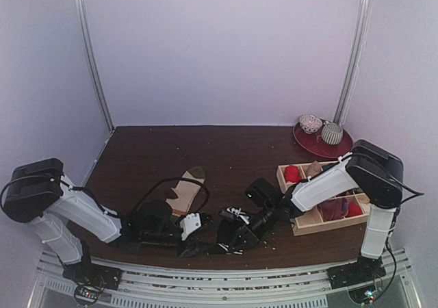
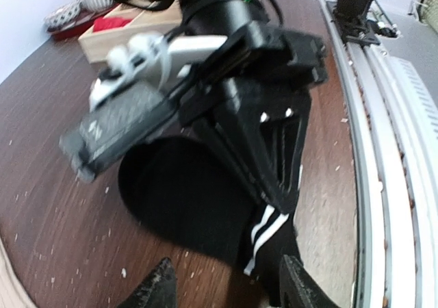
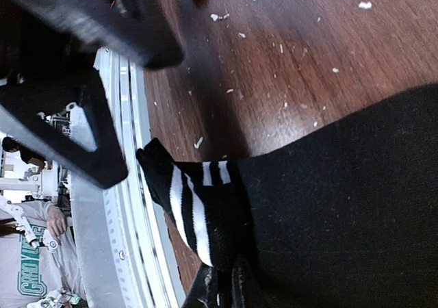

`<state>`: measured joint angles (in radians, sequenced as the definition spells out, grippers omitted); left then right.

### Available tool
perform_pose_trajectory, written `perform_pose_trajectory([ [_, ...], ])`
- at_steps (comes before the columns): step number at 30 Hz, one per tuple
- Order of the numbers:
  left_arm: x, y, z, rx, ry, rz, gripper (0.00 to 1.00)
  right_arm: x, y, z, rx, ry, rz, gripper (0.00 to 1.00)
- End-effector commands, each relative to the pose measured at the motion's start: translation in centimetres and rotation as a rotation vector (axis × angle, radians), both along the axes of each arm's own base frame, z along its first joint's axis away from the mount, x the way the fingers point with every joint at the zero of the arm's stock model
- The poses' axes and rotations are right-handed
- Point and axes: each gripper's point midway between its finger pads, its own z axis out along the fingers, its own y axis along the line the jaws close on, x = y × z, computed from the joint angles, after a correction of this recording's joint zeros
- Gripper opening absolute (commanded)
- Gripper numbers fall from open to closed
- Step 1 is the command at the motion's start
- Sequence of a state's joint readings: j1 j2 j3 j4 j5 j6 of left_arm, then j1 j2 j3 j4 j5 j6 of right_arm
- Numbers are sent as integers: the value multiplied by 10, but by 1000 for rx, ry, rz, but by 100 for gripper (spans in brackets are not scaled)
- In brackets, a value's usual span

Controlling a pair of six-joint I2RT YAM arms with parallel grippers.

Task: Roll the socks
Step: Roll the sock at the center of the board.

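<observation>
Black sock [image 2: 185, 198] lies flat on the worktop [image 1: 150, 157] near its front edge, between the two grippers. Its long axis runs roughly front to back. The white-striped cuff [image 3: 195, 212] points at the metal rail [image 3: 130, 205] along the near edge, and the body spreads away toward the middle of the worktop.

Right gripper [image 3: 220, 289]: fingers closed tight on the black fabric just beside the cuff.

Left gripper [image 2: 227, 287]: fingers partly apart, nothing between them but the cuff end, which they do not clamp.

Tan sock [image 1: 186, 195] lies well left of the black one. Its brown toe points to the far side and slightly right, and its near end is hidden under the left arm.
</observation>
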<state>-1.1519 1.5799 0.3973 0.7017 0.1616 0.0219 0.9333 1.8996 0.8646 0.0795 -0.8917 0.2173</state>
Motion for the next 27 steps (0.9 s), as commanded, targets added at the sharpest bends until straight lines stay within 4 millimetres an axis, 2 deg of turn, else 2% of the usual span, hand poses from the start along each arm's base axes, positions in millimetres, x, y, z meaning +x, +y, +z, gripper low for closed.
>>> perform_pose_trajectory([
  [1, -17, -23, 20, -87, -35, -134, 50, -31, -68, -66, -356, 144, -39, 1],
  [4, -32, -28, 15, -80, -2, -191, 50, -30, -68, -68, -360, 143, -42, 1],
  [7, -43, -30, 2, -42, 36, -227, 49, -28, -70, -68, -368, 141, -49, 1],
  [10, -48, -34, -5, -28, 50, -237, 49, -27, -69, -68, -366, 142, -50, 1],
  [14, -40, -40, -15, -1, 52, -205, 45, -26, -68, -68, -361, 145, -53, 1],
  [19, -30, -47, -27, 40, 67, -154, 27, -26, -66, -68, -352, 149, -49, 1],
  [26, -23, -46, -44, 109, 107, -103, 26, -29, -66, -67, -341, 158, -36, 1],
  [27, -23, -44, -48, 125, 115, -96, 23, -30, -66, -67, -339, 161, -36, 2],
])
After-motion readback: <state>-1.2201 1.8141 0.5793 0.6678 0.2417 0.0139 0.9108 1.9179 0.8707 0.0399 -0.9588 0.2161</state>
